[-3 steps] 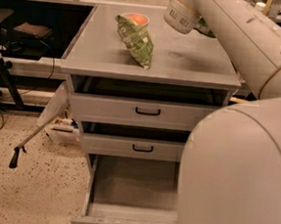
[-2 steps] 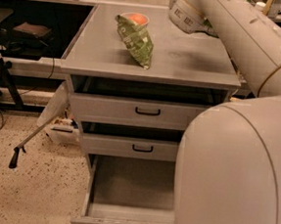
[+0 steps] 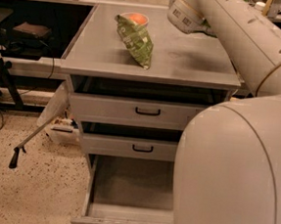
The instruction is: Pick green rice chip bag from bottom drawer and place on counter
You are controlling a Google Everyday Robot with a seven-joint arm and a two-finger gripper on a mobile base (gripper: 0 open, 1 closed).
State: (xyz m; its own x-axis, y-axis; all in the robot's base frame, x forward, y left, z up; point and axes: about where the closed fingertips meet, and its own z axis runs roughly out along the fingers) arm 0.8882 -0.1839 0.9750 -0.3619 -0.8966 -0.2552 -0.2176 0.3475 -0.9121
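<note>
The bottom drawer (image 3: 124,186) of the grey cabinet is pulled open. The part of its grey inside that shows is bare; my arm hides its right side. The bright-green rice chip bag is held in my gripper, mostly hidden by it. On the counter (image 3: 194,60) lies a darker olive-green, leaf-patterned pointed bag (image 3: 135,39). My gripper is in view. My white arm shows too: a large link fills the lower right, and another runs up to the gripper (image 3: 188,15) above the counter's back right.
An orange-filled bowl (image 3: 137,18) stands behind the olive bag. The two upper drawers (image 3: 148,112) are slightly open. A white bin (image 3: 63,129) and a leaning stick (image 3: 30,138) are on the speckled floor at the left. Dark shelving stands at the far left.
The large white arm link at the lower right has barely moved and covers about the same part of the drawers. The gripper over the counter has shifted slightly right.
</note>
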